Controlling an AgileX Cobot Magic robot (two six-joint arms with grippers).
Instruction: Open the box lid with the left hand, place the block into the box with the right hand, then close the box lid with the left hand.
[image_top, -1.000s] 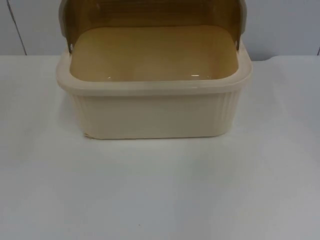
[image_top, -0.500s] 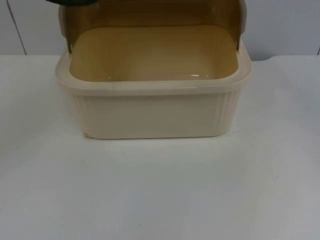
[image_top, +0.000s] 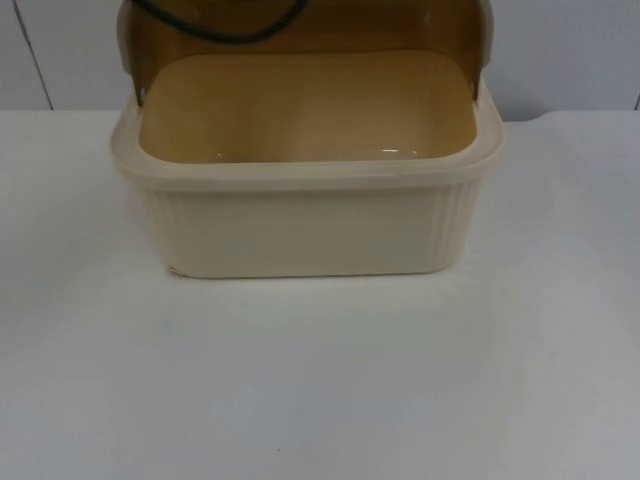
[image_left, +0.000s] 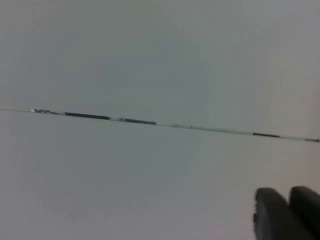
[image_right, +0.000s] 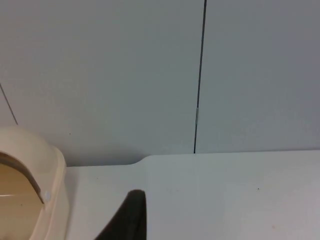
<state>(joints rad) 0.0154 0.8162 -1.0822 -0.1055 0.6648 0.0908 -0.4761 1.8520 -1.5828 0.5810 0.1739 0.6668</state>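
- Top view: the box (image_top: 300, 225) stands on the counter (image_top: 320, 380) toward 12 o'clock, close to the partition wall (image_top: 560, 50). Its brown lid (image_top: 300, 30) is swung up at the box's 12 o'clock edge and its inside is bare. I judge the opening step done and the block due next. The raised lid could drop shut if it is knocked, which would block the way in
- Left wrist view: the left gripper (image_left: 287, 212) looks at the grey wall, with its fingers (image_left: 270, 217) closed side by side on nothing. It does not appear to be holding the lid, so nothing but the hinge seems to keep the lid up. When it comes to close the lid, a push from behind could shove the light box toward 6 o'clock instead of turning the lid
- Right wrist view: the right gripper (image_right: 131, 215) hangs over the counter just beside the box's rounded corner, and I cannot tell whether it is open or closed. Being this high above the counter, a sideways swing would clear the rim and not slide the box. A low carry of the block could catch on that rim and spill it onto the counter
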